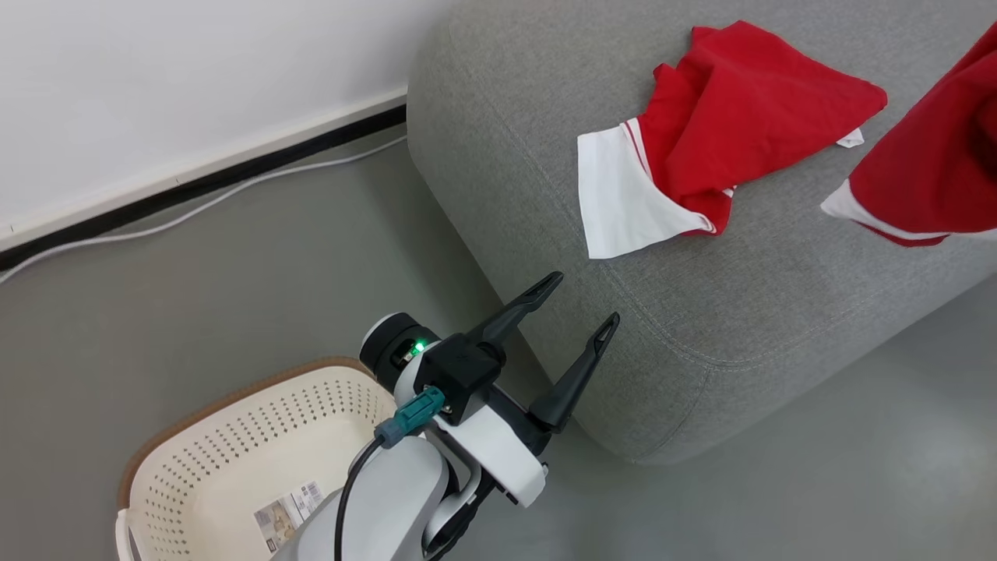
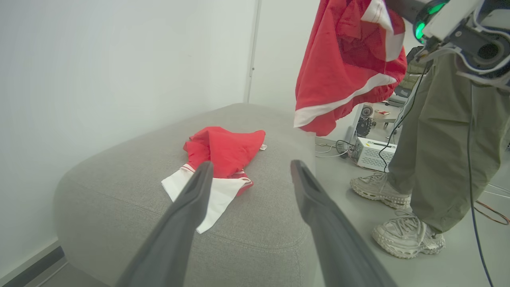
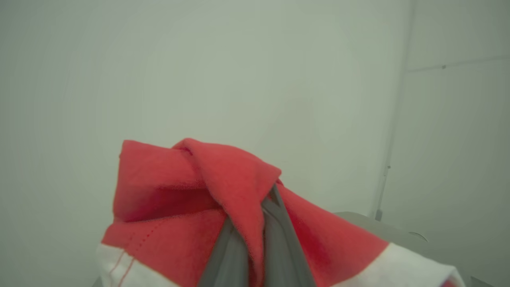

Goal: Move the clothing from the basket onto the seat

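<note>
One red garment with a white panel lies crumpled on the grey seat, also visible in the left wrist view. A second red garment with white trim hangs in the air above the seat's right part, pinched between the fingers of my shut right gripper. My left gripper is open with nothing in it, hovering beside the seat's near corner, above the cream basket. In the head view the basket holds no fabric, just a label sticker on its base.
A person in olive trousers and pale sneakers stands on the floor right of the seat. A white box with cables sits behind them. A white wall and a dark baseboard with a cable run behind the basket.
</note>
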